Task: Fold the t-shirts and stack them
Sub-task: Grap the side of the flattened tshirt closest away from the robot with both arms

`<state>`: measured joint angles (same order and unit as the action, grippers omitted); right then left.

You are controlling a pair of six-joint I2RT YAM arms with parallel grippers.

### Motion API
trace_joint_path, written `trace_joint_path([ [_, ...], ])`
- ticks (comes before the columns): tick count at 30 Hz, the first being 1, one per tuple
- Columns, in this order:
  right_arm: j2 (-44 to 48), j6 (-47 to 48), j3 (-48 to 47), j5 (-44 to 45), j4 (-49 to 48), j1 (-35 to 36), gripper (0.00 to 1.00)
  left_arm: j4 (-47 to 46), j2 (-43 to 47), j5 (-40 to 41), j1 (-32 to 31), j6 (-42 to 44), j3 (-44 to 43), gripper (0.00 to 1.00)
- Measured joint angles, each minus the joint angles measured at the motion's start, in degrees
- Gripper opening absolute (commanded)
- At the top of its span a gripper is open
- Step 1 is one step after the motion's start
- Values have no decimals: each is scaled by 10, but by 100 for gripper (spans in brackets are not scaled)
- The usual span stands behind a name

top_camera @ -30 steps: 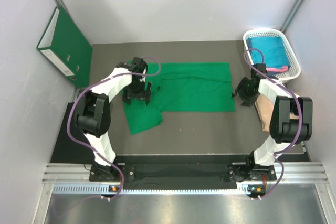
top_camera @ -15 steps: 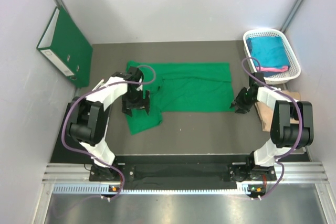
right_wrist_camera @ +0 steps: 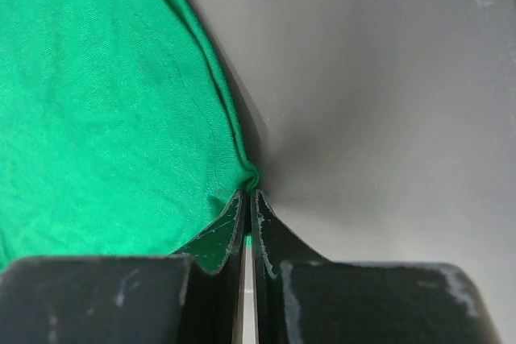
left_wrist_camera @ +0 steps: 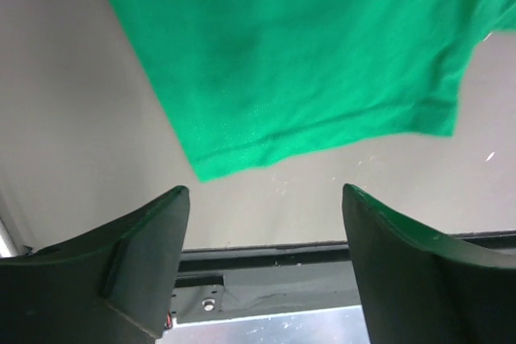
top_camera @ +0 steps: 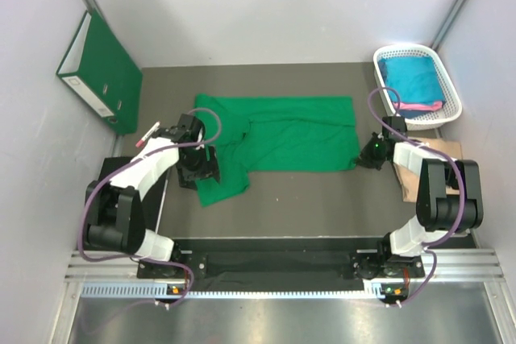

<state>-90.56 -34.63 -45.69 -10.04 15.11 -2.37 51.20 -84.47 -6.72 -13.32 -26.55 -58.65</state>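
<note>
A bright green t-shirt (top_camera: 294,133) lies spread on the dark table, one sleeve (top_camera: 222,187) pointing toward the near edge. My right gripper (top_camera: 363,157) is at the shirt's right edge. In the right wrist view its jaws (right_wrist_camera: 250,192) are shut on a small pinch of the green hem (right_wrist_camera: 97,102). My left gripper (top_camera: 197,170) hovers over the sleeve with its jaws open (left_wrist_camera: 266,199) and nothing between them. The sleeve's hem (left_wrist_camera: 306,54) lies just ahead of the fingers (left_wrist_camera: 153,235). A teal t-shirt (top_camera: 413,76) and a pink one (top_camera: 425,106) lie in the basket.
A white basket (top_camera: 407,48) stands at the back right. A dark green binder (top_camera: 101,70) leans on the left wall. A brown flat piece (top_camera: 407,173) lies under the right arm. The table's near edge and metal rail (left_wrist_camera: 266,267) lie close in front of the left gripper.
My right gripper has shut on the shirt's right edge. My left arm has swung down and left along the sleeve, jaws still open.
</note>
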Motion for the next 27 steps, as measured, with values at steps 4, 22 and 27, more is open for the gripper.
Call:
trace_joint_path([
  [4, 10, 3, 15, -6, -17, 0, 0, 4, 51, 3, -11, -14, 55, 76],
  [22, 16, 21, 22, -27, -18, 0, 0, -20, 51, -28, 9, -199, 131, 57],
  [27, 16, 26, 22, -34, -17, -4, 0, -17, 34, 6, 10, -221, 108, 60],
])
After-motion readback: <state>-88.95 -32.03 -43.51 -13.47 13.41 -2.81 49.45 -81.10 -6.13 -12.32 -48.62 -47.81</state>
